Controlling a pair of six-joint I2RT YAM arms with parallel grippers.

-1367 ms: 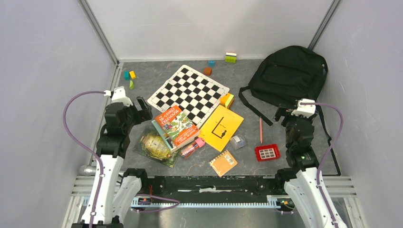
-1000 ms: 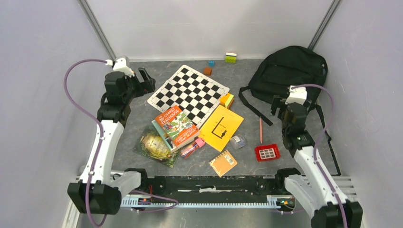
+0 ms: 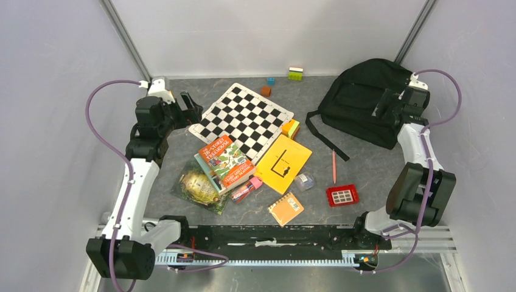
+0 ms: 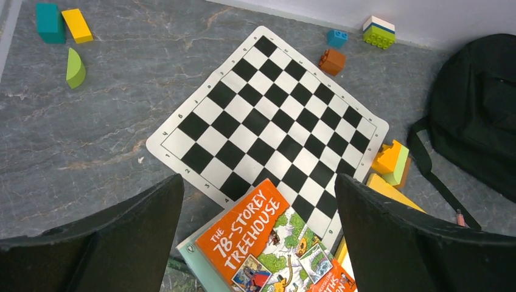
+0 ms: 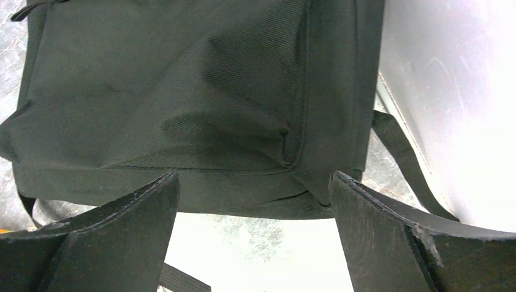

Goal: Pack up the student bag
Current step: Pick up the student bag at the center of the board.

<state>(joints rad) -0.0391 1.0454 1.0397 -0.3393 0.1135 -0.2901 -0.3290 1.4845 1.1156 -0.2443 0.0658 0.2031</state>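
The left wrist view's right edge crops the student bag (image 4: 481, 109); its bottom edge crops the orange book (image 4: 243, 230).

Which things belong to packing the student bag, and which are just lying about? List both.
For the job, likely: student bag, Treehouse book, yellow book, orange notebook, pink pencil.
Lying about, probably: chessboard, toy blocks.

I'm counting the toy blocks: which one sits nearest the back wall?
The lime-green block with a white top, at the foot of the wall. The blue block and brown block lie farther from the wall, nearer the chessboard.
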